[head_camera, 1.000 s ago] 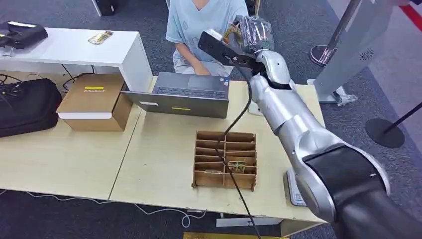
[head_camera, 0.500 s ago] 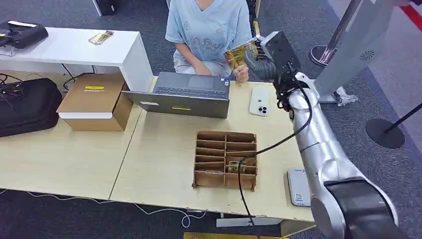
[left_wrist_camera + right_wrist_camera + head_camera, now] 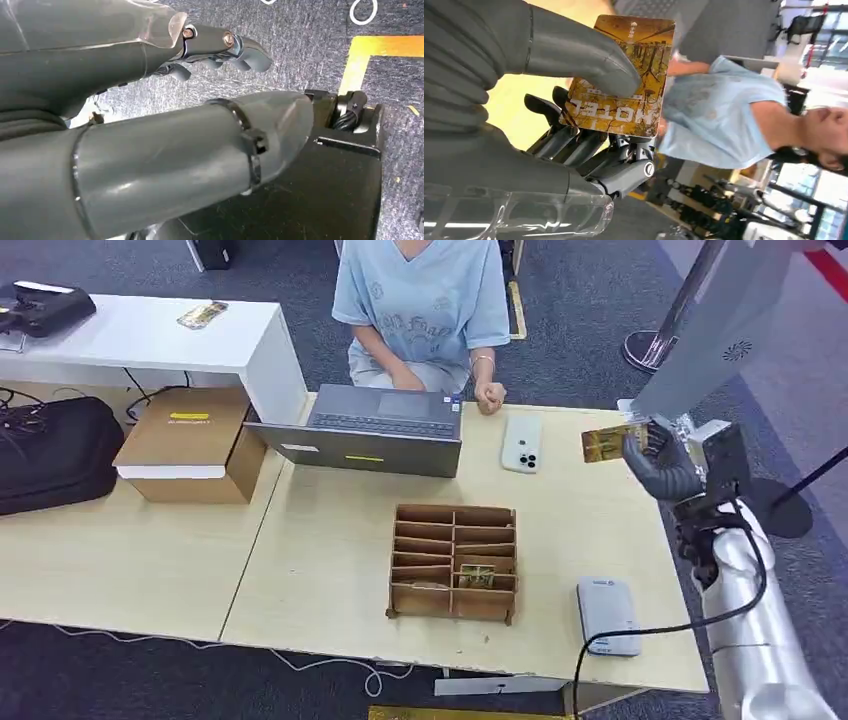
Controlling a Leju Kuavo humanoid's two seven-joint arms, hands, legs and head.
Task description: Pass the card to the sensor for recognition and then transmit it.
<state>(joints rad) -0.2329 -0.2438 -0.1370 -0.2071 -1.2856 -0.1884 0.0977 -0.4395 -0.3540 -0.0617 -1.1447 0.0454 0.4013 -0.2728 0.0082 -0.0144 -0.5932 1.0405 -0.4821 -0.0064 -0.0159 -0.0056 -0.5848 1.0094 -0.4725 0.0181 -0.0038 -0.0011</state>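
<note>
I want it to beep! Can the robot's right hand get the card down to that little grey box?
Probably yes: the right hand holds the yellow hotel card above the table, and nothing stands between it and the flat grey sensor box.

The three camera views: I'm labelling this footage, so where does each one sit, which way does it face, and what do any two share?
Head view: high on the body, facing forward and down at the table; the right hand holds up the card.
Left wrist view: behind the left hand, facing carpet.
Right wrist view: behind the right hand, facing the card and the person.
Shared: head and right wrist views show card, hand and person.
</note>
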